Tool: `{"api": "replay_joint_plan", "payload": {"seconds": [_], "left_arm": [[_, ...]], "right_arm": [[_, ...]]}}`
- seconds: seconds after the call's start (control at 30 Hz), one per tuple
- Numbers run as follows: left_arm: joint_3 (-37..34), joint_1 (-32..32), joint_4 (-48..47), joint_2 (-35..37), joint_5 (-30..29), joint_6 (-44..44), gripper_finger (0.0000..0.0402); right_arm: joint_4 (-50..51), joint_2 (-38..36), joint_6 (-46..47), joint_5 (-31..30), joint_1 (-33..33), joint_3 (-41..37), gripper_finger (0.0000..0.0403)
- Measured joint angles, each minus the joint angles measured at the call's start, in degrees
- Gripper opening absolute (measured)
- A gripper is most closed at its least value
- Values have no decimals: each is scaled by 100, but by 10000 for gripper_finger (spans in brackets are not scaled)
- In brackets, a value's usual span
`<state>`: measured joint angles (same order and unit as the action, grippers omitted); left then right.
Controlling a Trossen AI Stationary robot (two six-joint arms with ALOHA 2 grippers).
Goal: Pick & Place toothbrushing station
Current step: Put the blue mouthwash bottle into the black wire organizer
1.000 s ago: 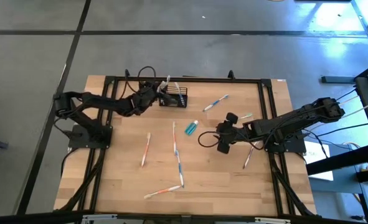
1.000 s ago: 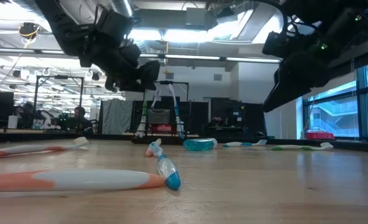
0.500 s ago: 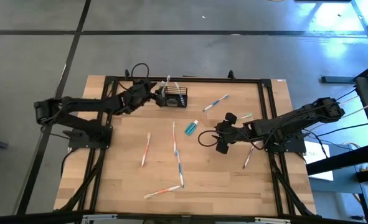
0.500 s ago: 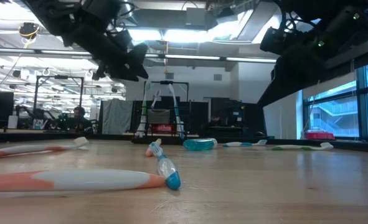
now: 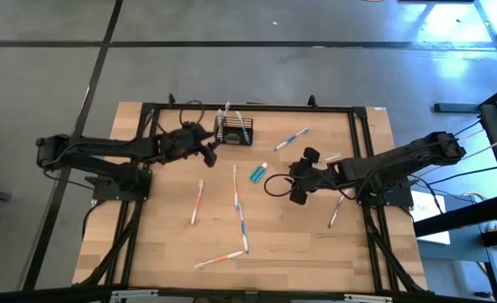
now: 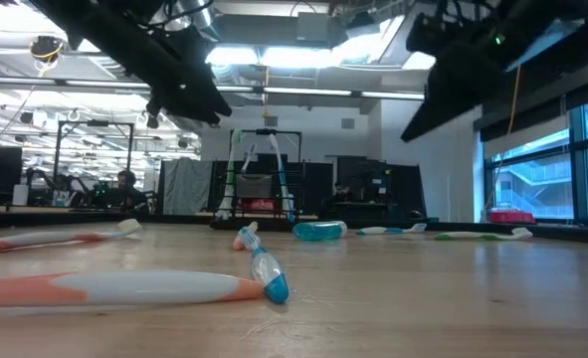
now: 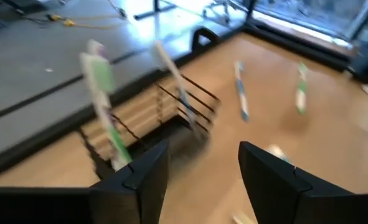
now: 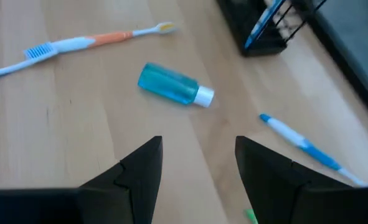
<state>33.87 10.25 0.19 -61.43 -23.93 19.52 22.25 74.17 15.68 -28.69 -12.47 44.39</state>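
Note:
The black wire-mesh basket [image 5: 234, 132] stands by its base on the table near the far edge, with three toothbrushes upright in it. In the left wrist view [image 7: 149, 121] it lies just ahead of my fingers. My left gripper [image 5: 208, 151] is open and empty, a little to the near left of the basket. My right gripper [image 5: 291, 172] is open and empty above the table's middle right, near the teal tube [image 5: 257, 172]. The right wrist view shows the tube [image 8: 174, 85] ahead of the open fingers and the basket [image 8: 268, 28] farther off.
Several toothbrushes lie flat on the wooden table: one orange-and-white [image 5: 198, 202], one long [image 5: 240, 210], one near the front [image 5: 221, 259], one blue at the far right [image 5: 292, 139], and one under the right arm [image 5: 336, 210]. A black frame [image 5: 362, 109] runs around the table.
My left gripper has drawn back from the basket's left side toward the table's near edge and has risen. My right gripper has risen and shifted slightly toward the table's left. The basket and the toothbrushes have stayed where they were.

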Motion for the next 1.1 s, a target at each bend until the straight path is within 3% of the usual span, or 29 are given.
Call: {"api": "replay_joint_plan", "payload": {"seconds": [0.17, 0.37, 0.67, 0.93, 1.1], "left_arm": [[0, -682, -103, -2, -51, 95, 188], [0, -1445, -155, -4, -318, 412, 185], [0, -2368, -504, -67, -623, 1163, 184], [0, -2853, -522, -631, -810, 1736, 184], [-2, -2955, -502, -1023, -854, 1951, 184]], "right_arm": [[744, -3, -317, -219, 3, 597, 204], [878, -4, -888, -195, 4, 954, 204], [924, -4, -665, -132, 343, 1122, 204], [877, -4, 241, 1051, 1353, 1122, 204], [822, 49, 1216, 1406, 1855, 1125, 204]]}}
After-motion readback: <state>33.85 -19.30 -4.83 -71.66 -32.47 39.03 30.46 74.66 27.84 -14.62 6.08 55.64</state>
